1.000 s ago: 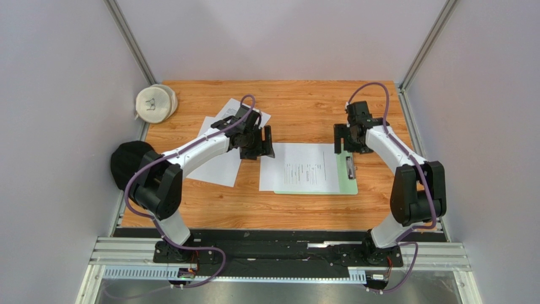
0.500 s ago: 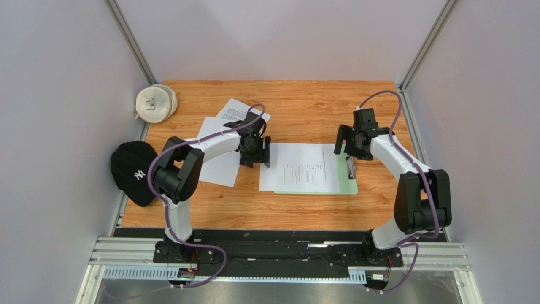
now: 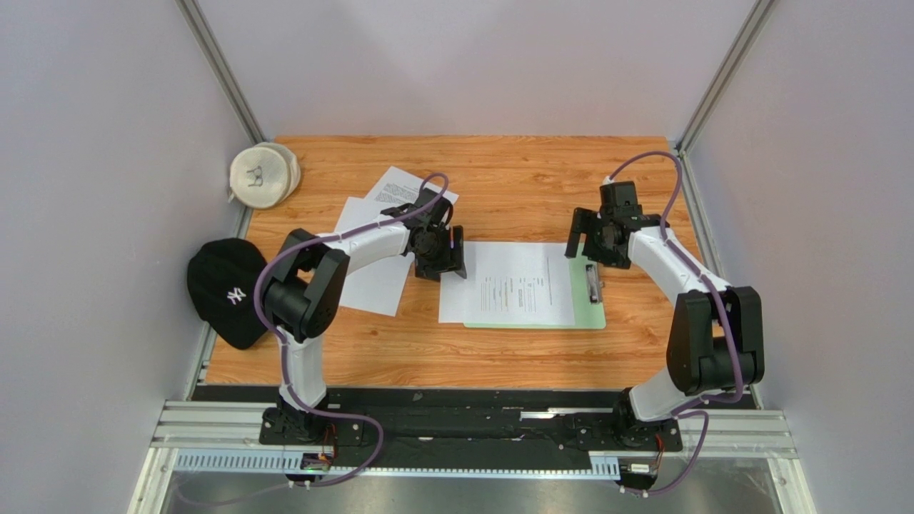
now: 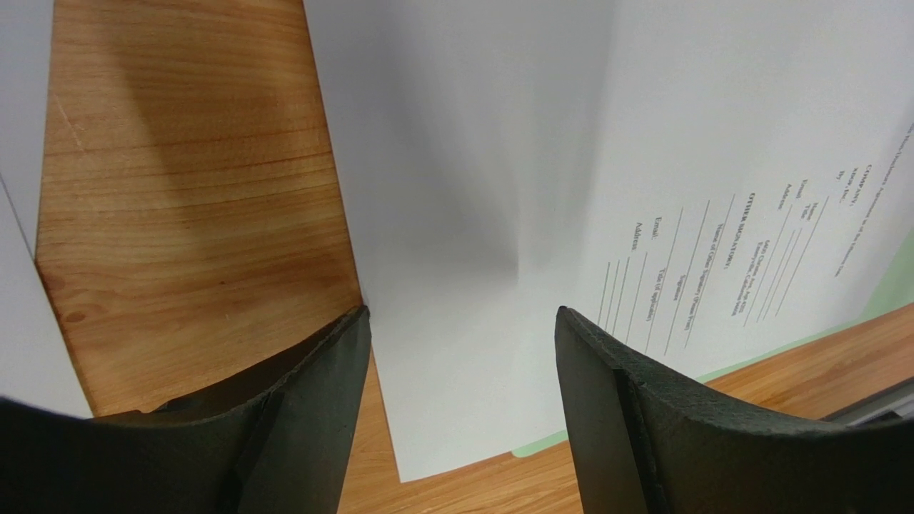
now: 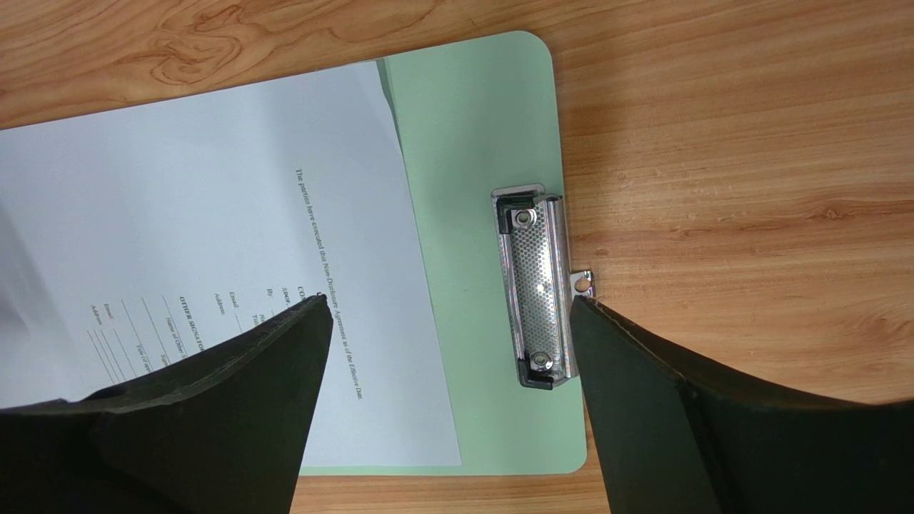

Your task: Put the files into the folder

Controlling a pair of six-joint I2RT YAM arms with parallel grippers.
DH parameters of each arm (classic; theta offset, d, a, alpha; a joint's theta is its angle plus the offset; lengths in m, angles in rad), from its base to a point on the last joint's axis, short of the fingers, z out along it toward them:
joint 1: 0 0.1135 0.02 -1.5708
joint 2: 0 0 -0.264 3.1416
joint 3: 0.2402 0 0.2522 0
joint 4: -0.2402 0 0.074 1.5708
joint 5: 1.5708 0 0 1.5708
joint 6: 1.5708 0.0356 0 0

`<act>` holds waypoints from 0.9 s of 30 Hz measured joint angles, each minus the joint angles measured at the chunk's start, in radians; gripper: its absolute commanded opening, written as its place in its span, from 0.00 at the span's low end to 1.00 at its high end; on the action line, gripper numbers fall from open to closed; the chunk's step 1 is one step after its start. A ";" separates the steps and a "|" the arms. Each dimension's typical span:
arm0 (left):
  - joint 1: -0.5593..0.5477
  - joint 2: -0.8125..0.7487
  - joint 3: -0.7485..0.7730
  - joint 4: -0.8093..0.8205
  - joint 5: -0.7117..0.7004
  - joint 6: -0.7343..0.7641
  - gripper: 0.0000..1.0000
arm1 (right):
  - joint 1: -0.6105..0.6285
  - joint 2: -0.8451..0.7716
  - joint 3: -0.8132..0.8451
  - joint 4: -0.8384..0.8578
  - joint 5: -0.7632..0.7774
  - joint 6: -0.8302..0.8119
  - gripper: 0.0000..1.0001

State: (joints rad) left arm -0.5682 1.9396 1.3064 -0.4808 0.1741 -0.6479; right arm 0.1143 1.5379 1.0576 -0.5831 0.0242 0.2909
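One printed sheet (image 3: 513, 281) is lying on the green folder (image 3: 586, 308) in the middle of the desk (image 3: 515, 182), overhanging its left edge and stopping short of the clip (image 3: 593, 281). The left jaws are straddling the sheet's left edge, parted, clamping nothing. The right jaws are hovering wide apart above the clip. More files (image 3: 370, 281) are lying to the left.

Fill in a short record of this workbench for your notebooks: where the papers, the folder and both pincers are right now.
folder: pale green, flat on the table, clip at its right end
sheet on folder: printed, stops short of the clip, not clipped
loose sheets: overlapping, left of the folder
left pincer: open, straddling the sheet's left edge
right pincer: open, above the clip
black cap: at the table's left edge
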 measured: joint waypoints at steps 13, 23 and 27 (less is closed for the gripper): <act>-0.039 0.004 -0.003 0.029 0.028 -0.020 0.72 | -0.006 0.072 0.004 -0.003 -0.003 -0.010 0.38; -0.039 0.007 -0.002 0.029 0.030 -0.017 0.72 | -0.006 0.128 0.003 -0.004 0.010 -0.011 0.33; -0.039 0.013 0.011 0.024 0.027 -0.014 0.74 | -0.006 0.147 0.003 -0.006 0.023 -0.011 0.34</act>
State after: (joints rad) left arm -0.6075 1.9530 1.3170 -0.4572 0.2012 -0.6624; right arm 0.1081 1.6852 1.0611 -0.5892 0.0475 0.2798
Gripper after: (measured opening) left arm 0.719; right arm 0.328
